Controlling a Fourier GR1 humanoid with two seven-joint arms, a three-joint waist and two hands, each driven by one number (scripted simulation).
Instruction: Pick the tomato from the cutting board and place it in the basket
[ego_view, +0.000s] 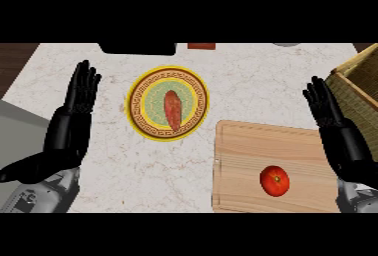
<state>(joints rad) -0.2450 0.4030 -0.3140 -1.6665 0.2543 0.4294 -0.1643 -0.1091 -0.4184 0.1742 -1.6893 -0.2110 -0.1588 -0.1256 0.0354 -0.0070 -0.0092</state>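
On the board: round red tomato (274, 180) sits on the pale wooden cutting board (251, 145), untouched.
Right hand (330, 116): fingers straight, empty; we lower it beside the tomato.
Left hand (79, 95): flat, resting.
Woven basket (360, 80): our target, far right.

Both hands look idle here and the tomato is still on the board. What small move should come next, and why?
Probably lower the right hand toward the tomato. Its fingers are straight and hold nothing, the tomato lies untouched on the cutting board, and the basket is on that same side.
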